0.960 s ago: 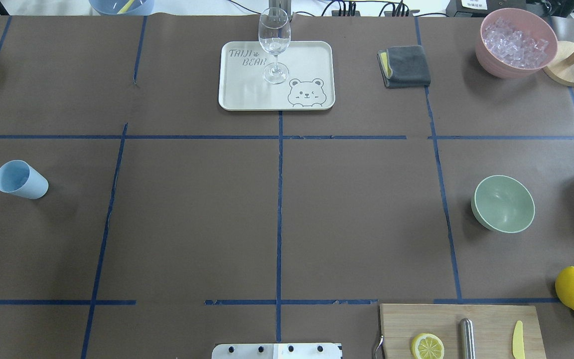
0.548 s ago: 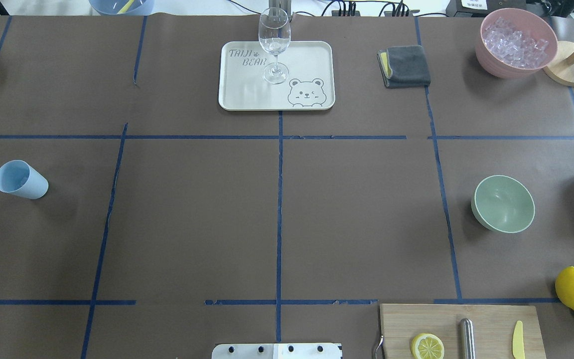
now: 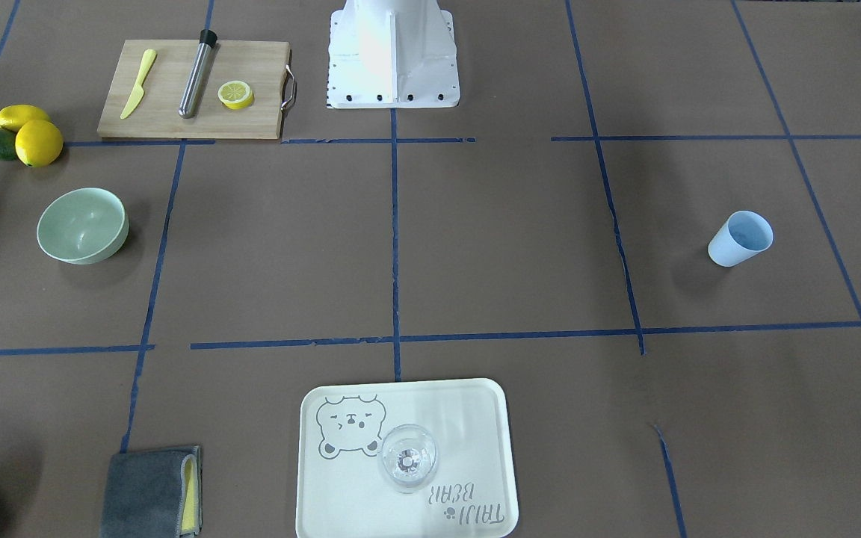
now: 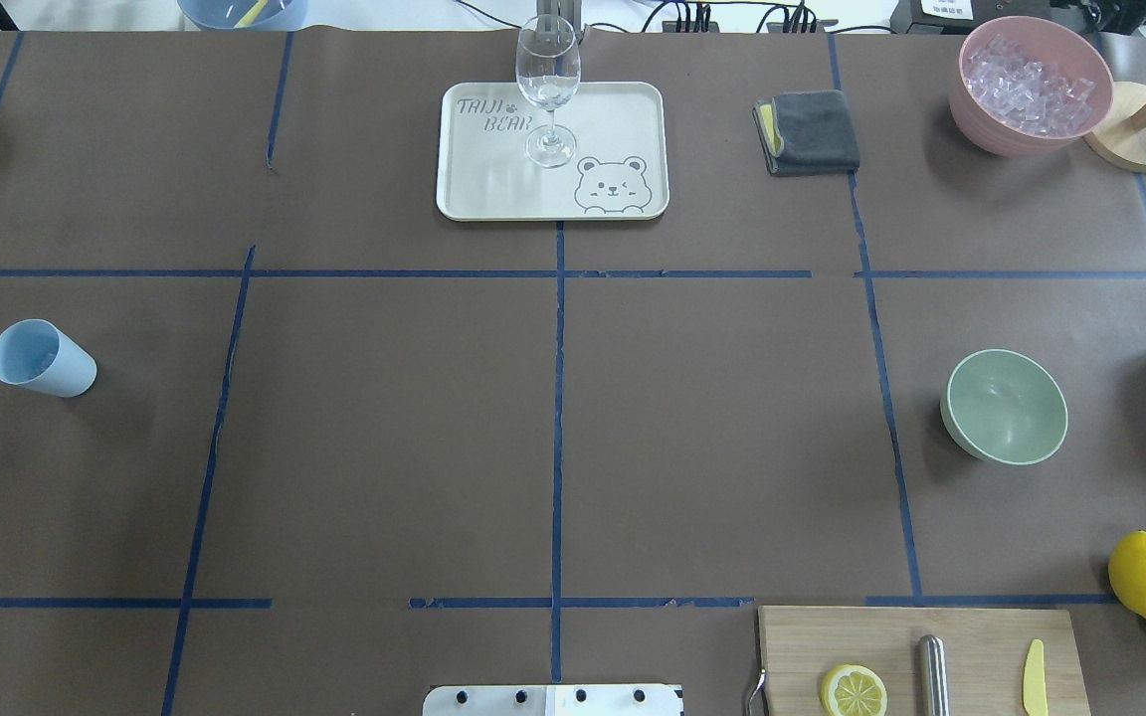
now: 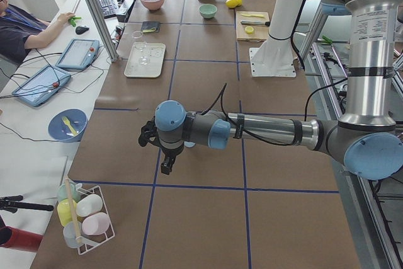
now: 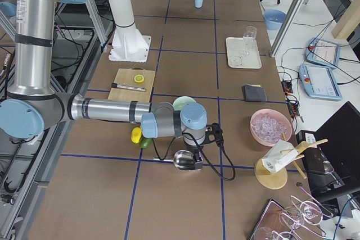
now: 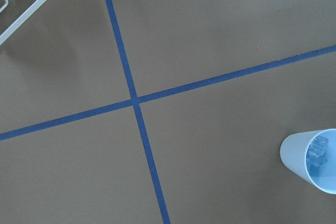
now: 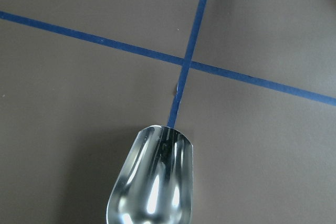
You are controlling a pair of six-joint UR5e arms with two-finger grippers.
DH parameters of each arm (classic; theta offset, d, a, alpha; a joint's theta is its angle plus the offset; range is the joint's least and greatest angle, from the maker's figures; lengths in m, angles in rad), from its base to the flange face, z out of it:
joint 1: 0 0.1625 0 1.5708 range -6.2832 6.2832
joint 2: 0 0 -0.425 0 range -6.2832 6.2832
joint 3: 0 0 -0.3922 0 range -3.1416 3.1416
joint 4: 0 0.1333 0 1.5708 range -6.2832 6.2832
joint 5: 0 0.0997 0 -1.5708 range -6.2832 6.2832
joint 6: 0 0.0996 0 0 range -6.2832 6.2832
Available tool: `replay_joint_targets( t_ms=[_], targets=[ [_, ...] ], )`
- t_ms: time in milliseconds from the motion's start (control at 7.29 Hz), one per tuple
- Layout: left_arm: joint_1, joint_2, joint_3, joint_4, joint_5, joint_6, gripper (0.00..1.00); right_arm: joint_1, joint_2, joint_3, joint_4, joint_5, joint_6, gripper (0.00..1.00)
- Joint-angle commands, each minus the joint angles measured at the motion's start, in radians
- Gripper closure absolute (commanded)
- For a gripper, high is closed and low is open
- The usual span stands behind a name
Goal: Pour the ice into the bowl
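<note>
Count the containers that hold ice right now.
2. The pink bowl at the table's far right corner is heaped with cubes; the blue cup on the robot's left holds a little ice. The green bowl is empty.

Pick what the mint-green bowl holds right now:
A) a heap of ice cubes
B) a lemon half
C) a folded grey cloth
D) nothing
D: the bowl shows only its bare green inside in the overhead view, while the ice is heaped in the pink bowl farther back on the table.
</note>
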Motion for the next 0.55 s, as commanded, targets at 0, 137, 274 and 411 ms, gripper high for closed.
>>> replay_joint_targets(
  t_ms=[0, 137, 274, 411],
  targets=[
    [-0.001, 0.0, 0.0, 0.0, -0.001, 0.002, 0.0, -0.011, -0.008, 0.0, 0.035, 0.144, -0.002, 0.0],
    [0.001, 0.0, 0.0, 0.0, -0.002, 0.002, 0.0, -0.012, -0.003, 0.038, 0.049, 0.171, 0.015, 0.0],
    [-0.001, 0.0, 0.0, -0.002, -0.005, 0.003, 0.0, -0.09, 0.017, 0.087, 0.047, 0.176, 0.119, 0.0],
    [0.001, 0.0, 0.0, -0.003, -0.005, 0.003, 0.0, -0.189, 0.073, 0.11, 0.062, 0.181, 0.208, 0.0]
  ],
)
